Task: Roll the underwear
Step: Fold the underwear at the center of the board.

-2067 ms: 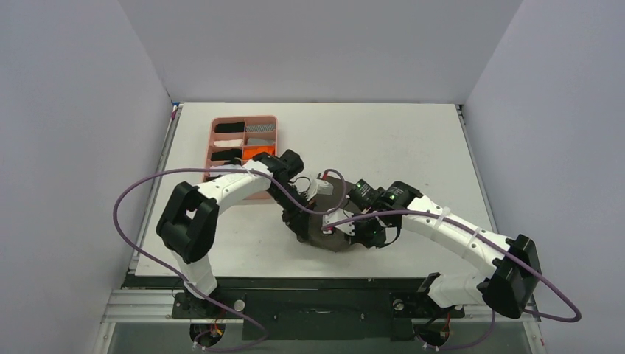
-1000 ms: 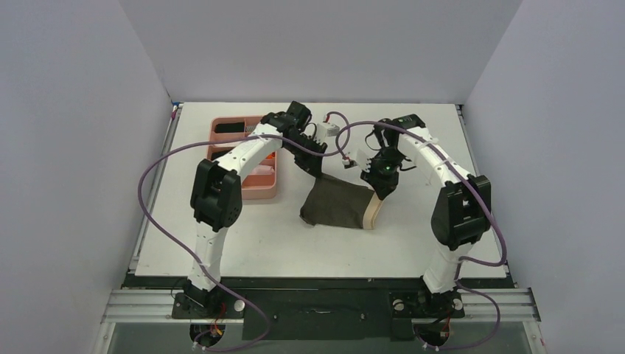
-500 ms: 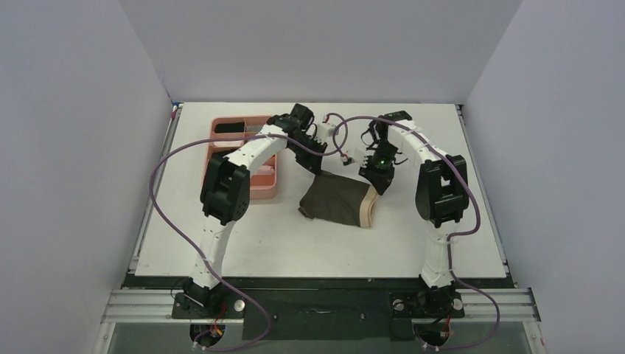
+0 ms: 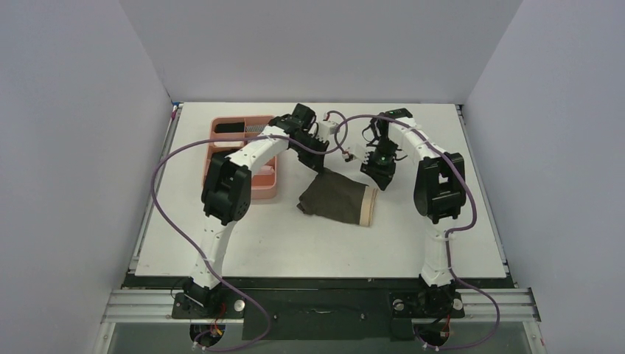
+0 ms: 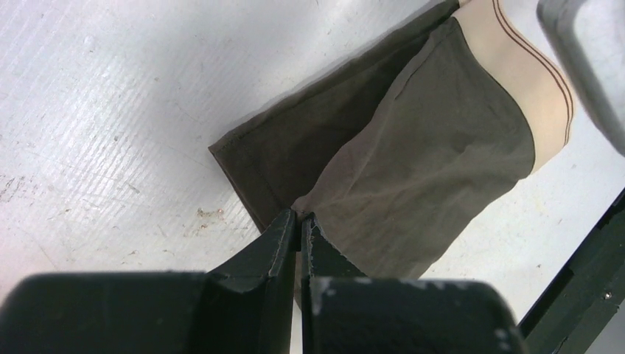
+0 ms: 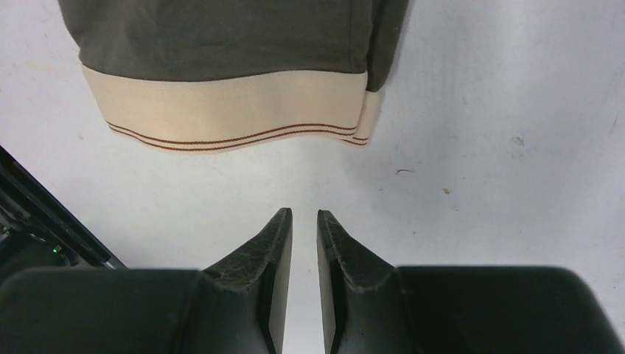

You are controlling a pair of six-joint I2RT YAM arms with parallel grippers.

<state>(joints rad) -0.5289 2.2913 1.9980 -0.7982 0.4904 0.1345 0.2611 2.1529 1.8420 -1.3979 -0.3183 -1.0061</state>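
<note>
Now we see the underwear [image 4: 337, 200] spread flat on the table [image 4: 442, 228], near the pink tray [image 4: 258, 195].
Our left gripper [image 5: 298, 221] pinches its dark corner; our right gripper [image 6: 304, 214], fingers slightly parted and empty, hovers just off the beige waistband [image 6: 228, 110].

Underwear [image 5: 413, 169]: soft matt cloth, fine knit, faint creases. Waistband [image 6: 228, 110]: smoother beige elastic weave, two thin brown stitched stripes. Table [image 5: 110, 110]: white, matt, finely ribbed, scuffed and speckled. Right gripper [image 6: 304, 214] fingers [image 6: 269, 251]: black matt plastic, grainy, rough along inner edges. Tray [image 4: 263, 193]: pink plastic, slight sheen. Arm shells [image 4: 254, 147]: smooth white plastic. Cables [image 4: 153, 193]: smooth purple sheath.
</note>
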